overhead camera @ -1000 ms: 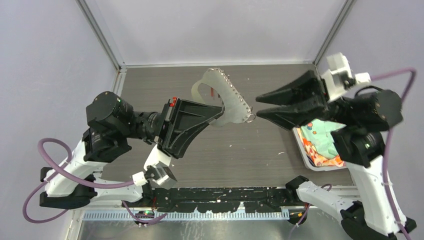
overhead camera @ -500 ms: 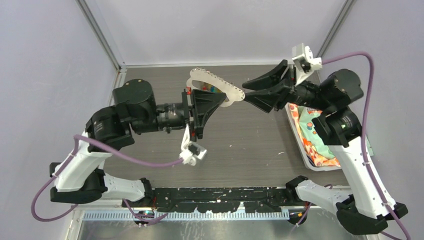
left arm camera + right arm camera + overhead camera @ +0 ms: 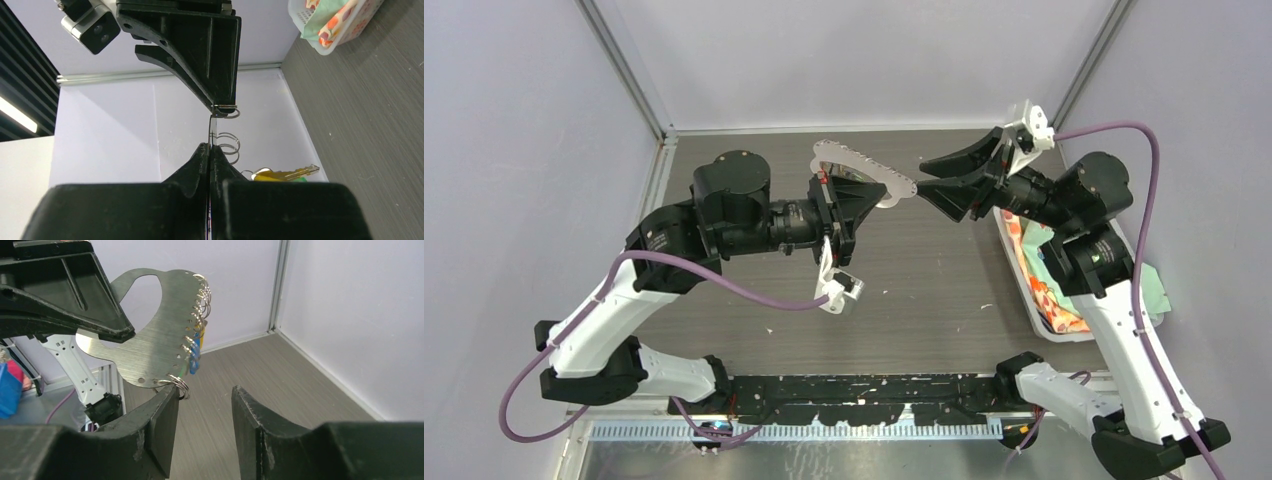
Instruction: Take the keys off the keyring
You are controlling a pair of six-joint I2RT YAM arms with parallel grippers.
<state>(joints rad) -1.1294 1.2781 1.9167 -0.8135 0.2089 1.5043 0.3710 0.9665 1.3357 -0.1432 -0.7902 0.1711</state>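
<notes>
left gripper [image 3: 862,200] clamped on the keyring [image 3: 866,166], held up left of the basket [image 3: 1032,305] | right gripper [image 3: 924,181] half spread between it and the basket, at the end ring [image 3: 179,385] | keys [image 3: 195,347] dangling | I'd nip that ring squarely, tug gently

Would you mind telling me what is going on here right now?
The left tool is shut on a flat silvery metal keyring plate with an oval cutout, holding it up above the dark wood-grain table. Coloured-headed keys hang from wire rings along its holed edge. The right tool is open beside the endmost ring.
</notes>
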